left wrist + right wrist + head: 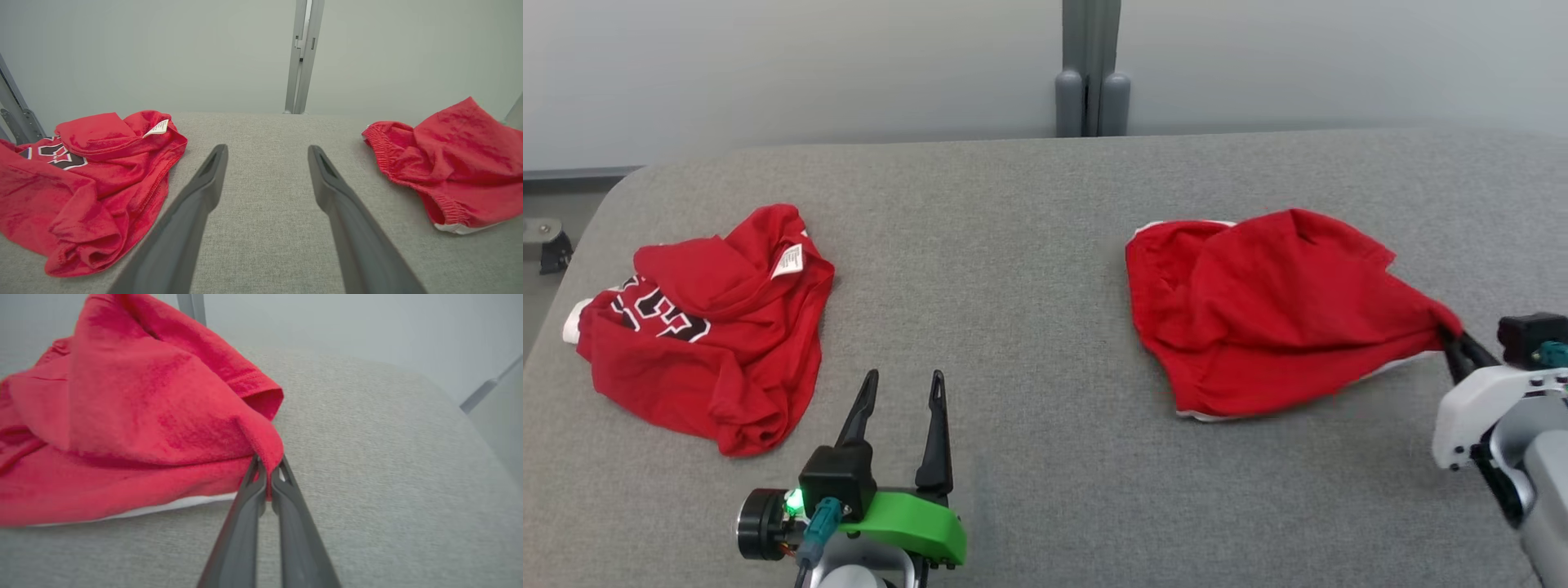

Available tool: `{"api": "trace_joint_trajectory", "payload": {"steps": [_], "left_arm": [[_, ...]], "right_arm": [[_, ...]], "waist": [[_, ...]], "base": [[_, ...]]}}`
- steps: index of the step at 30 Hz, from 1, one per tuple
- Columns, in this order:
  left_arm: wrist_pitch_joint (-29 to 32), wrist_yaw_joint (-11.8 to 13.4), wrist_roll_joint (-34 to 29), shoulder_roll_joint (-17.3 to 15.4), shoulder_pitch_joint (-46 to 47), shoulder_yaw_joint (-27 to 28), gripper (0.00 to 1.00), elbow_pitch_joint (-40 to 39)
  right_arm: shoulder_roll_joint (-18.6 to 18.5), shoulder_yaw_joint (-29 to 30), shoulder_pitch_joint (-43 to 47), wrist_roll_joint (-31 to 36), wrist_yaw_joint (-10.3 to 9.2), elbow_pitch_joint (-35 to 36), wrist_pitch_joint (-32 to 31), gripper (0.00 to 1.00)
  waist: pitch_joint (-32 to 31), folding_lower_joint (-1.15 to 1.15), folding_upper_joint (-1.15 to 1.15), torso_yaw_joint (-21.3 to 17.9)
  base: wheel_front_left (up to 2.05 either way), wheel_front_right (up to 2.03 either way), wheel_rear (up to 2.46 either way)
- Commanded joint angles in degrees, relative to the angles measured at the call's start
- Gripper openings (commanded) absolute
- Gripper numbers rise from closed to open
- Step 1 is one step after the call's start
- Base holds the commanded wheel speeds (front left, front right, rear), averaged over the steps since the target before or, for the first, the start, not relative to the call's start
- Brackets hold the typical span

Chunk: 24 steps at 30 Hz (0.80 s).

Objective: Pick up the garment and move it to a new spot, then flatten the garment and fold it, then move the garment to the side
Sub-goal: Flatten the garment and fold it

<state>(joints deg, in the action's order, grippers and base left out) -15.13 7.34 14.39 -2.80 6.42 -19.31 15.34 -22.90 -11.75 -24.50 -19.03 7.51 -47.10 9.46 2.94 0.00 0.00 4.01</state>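
Item: red shorts (1258, 302) on grey table (1013, 245), one corner gripped.
Head view: red shorts lie right of centre, right gripper (1454, 339) pinching their right corner; left gripper (907, 376) spread, near a crumpled red shirt (719, 343) at left. Left wrist view: fingers apart, red shirt left, red shorts right. Right wrist view: tips pressed together on a fold of the red shorts.

Grey surface (1029, 245): red shirt (711, 343), red shorts (1258, 310)
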Motion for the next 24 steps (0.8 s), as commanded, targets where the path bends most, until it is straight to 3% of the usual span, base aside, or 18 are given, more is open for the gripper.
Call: {"api": "trace_joint_trajectory", "payload": {"steps": [1, 7, 16, 17, 18, 24], "left_arm": [[0.0, 0.3, 0.5, -0.2, -1.0, -0.1, 1.0, 0.0], [0.0, 0.6, 1.2, -0.2, -0.9, -1.0, 1.0, -0.3], [0.0, -0.3, 0.0, -0.2, 1.1, -1.9, 1.0, 1.0], [0.0, -0.5, -0.2, -0.2, 1.1, -1.9, 1.0, 1.1], [0.0, -0.6, -0.2, -0.2, 1.1, -1.8, 1.0, 1.2], [0.0, -0.8, -1.0, -0.2, 0.5, -1.3, 1.0, 1.7]], "right_arm": [[-0.6, 1.9, 1.2, 2.0, -0.04, 0.7, -1.0, 0.0], [0.5, 11.0, 3.7, 12.1, -0.04, 5.8, -7.3, 0.0], [7.5, 16.5, 6.9, 22.6, -0.04, 10.2, -12.6, 0.0], [8.1, 16.8, 6.9, 23.2, -0.04, 10.0, -12.3, 0.25], [9.0, 16.7, 6.9, 23.4, -0.04, 9.3, -12.4, 1.0], [10.4, 13.8, 5.8, 22.3, -0.05, 8.3, -9.1, 1.0]], "waist": [[-2.5, 0.0, 0.0, -2.5], [-2.3, 0.0, 0.0, -2.7], [0.0, 0.0, 0.0, -1.0], [0.1, 0.0, 0.0, -0.9], [0.2, 0.0, 0.0, -0.8], [-0.7, 0.0, 0.0, -2.2]], "base": [[0.0, 0.0, 0.0], [0.0, 0.0, 0.0], [0.0, 0.0, 0.0], [0.0, 0.0, 0.0], [0.0, 0.0, 0.0], [0.0, 0.0, 0.0]]}}
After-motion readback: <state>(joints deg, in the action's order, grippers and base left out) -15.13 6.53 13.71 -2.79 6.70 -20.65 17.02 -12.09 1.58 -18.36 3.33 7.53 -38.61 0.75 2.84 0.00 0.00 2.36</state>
